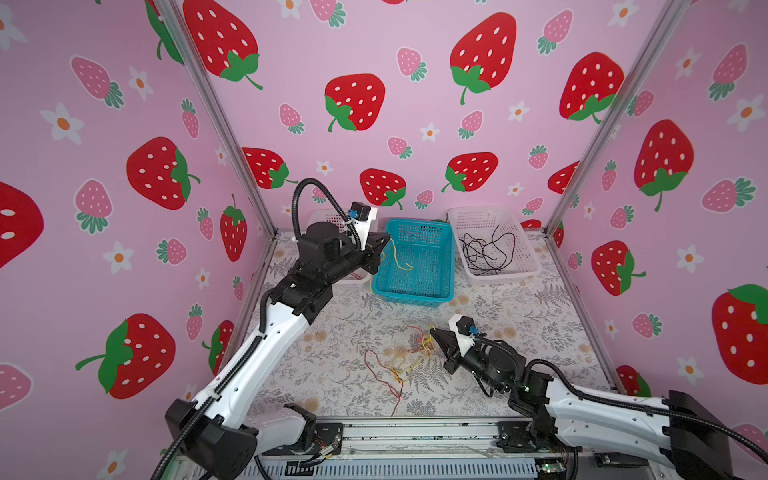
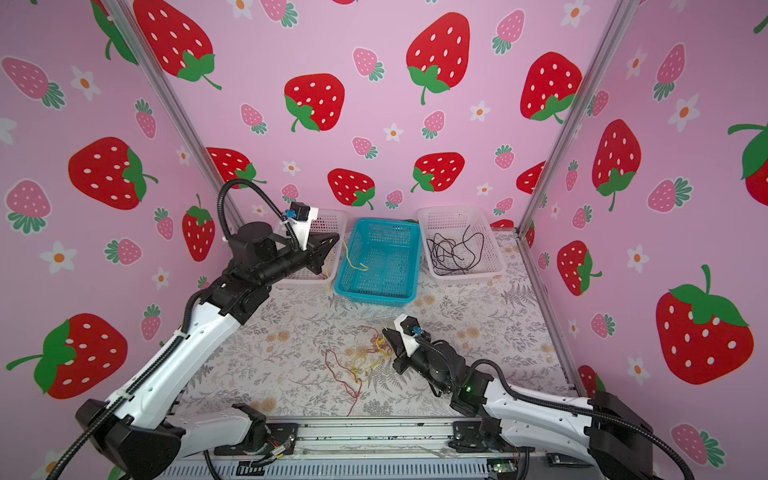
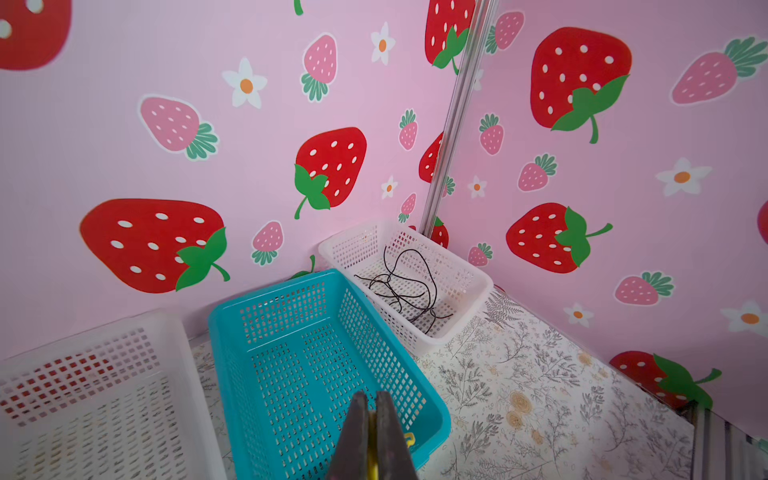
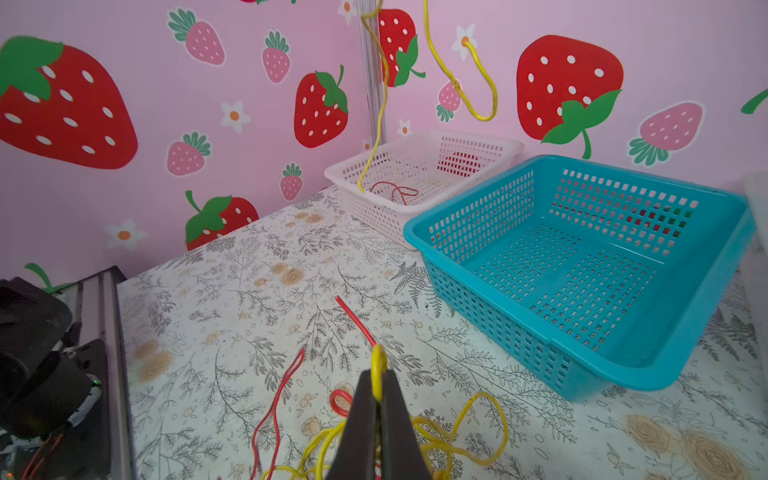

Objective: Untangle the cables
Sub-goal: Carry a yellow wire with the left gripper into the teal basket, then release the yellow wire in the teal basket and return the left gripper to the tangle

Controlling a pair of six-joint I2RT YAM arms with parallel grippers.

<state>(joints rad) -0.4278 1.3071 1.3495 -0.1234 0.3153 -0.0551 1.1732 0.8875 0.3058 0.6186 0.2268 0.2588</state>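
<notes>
Robot test cell, lab type. The work space is boxed in on three sides by strawberry-print panels [image 1: 415,50], which are fixed to aluminium posts [image 1: 217,120]. The table [image 1: 519,332] is covered with a floral sheet. A left arm [image 1: 266,332] and a right arm [image 1: 602,411] are mounted on a metal rail [image 1: 415,432] at the open side, where wiring [image 1: 324,446] is left exposed. Baskets [image 1: 409,296] and cables [image 1: 401,368] are set out on the table.

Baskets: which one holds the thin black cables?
The white perforated plastic basket right of the blue plastic basket; the other white basket holds red cable.
</notes>
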